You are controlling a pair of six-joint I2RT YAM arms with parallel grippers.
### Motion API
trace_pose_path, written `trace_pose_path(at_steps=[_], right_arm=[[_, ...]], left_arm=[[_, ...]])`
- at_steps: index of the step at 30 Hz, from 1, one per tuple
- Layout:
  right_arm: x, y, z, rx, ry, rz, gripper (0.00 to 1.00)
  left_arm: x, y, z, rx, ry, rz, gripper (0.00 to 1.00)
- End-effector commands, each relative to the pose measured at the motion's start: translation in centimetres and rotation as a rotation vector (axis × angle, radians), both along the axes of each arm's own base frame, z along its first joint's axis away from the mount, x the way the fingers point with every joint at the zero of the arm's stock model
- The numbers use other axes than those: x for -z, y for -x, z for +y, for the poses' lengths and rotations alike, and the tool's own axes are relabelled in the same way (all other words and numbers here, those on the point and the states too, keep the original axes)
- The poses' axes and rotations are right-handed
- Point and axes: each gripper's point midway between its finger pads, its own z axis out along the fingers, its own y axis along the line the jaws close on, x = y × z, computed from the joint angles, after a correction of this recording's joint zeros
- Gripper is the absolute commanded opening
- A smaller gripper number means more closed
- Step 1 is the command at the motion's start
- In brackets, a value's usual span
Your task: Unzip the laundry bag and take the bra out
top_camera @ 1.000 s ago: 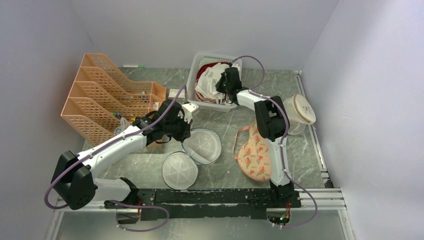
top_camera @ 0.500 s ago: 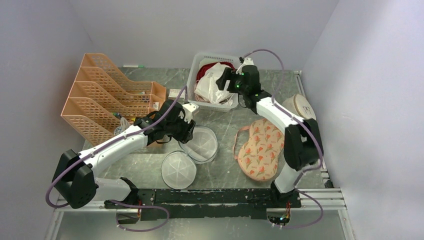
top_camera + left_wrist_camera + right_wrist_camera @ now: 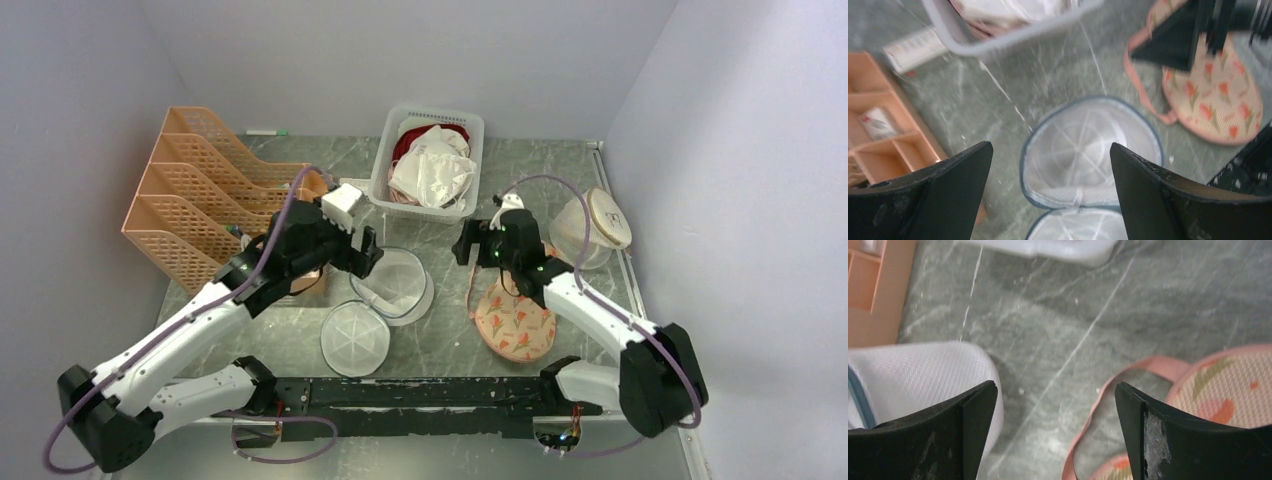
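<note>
At the far side of the table (image 3: 440,330), in the basket (image 3: 425,213): the bra (image 3: 432,172), out of the laundry bag (image 3: 395,285), unzipped and splayed mid-table. Left gripper (image 3: 1050,200) over it, jaws apart, empty; right gripper (image 3: 1055,435) likewise, near the floral pouch (image 3: 515,320). Likely risk: snagging mesh or pouch strap on retreat.

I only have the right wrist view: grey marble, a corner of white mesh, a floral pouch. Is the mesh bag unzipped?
Observer: Yes. The white round mesh laundry bag with the blue-grey zipper rim lies open, its lid flat beside it, towards the arm bases.
Operator: Where is the bra?
Observer: The plain white fabric bra lies in the white plastic basket at the far side of the table, on a dark red garment.
Operator: And the left gripper?
Observer: The left gripper hangs open above the bag, holding nothing.
</note>
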Motion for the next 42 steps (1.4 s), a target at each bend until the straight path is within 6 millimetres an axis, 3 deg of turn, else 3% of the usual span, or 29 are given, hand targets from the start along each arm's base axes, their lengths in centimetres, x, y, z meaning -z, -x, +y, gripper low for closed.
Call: trace_pose_path(at_steps=[1,4,7,9,12,14,18,23,28,32,36,42], right_arm=[[0.7,2.9,-0.2,-0.060,0.023,0.029,0.89],[1.6,4.7,0.2,-0.128,0.079,0.069,0.89],[0.9,5.6,1.2,-0.179,0.160,0.051,0.89],[0.1,5.7,1.7,-0.184,0.215,0.042,0.89],[-2.4,5.5,3.0,-0.192,0.262,-0.002,0.89],[-4.2,5.7,4.0,-0.244,0.290,-0.033,0.89],[-6.5,5.8,5.9,-0.373,0.387,-0.029,0.88],[-7.4,6.0,9.6,-0.520,0.497,-0.081,0.89],[-6.6,5.2,12.3,-0.628,0.586,-0.080,0.90],[-6.1,4.6,14.5,-0.678,0.606,-0.105,0.88],[-4.9,3.6,16.4,-0.712,0.613,-0.117,0.79],[-3.1,3.1,17.7,-0.757,0.616,-0.158,0.65]], left_arm=[[-9.7,-3.0,1.0,-0.167,0.157,-0.218,0.99],[-15.6,-5.2,2.1,-0.294,0.202,-0.325,0.98],[-20.7,-6.9,3.4,-0.405,0.268,-0.467,0.99],[-22.7,-7.4,4.8,-0.483,0.311,-0.557,1.00],[-24.0,-7.1,7.4,-0.580,0.352,-0.688,0.99],[-22.7,-7.1,8.5,-0.604,0.304,-0.727,0.99],[-18.1,-7.9,10.4,-0.660,0.208,-0.750,0.99],[-18.1,-7.1,11.2,-0.672,0.207,-0.747,1.00],[-17.9,-6.5,13.0,-0.740,0.177,-0.792,0.99],[-17.6,-6.5,13.3,-0.754,0.166,-0.794,0.99],[-17.4,-6.7,13.7,-0.776,0.137,-0.797,0.99],[-17.9,-6.0,15.1,-0.817,0.157,-0.824,0.99]])
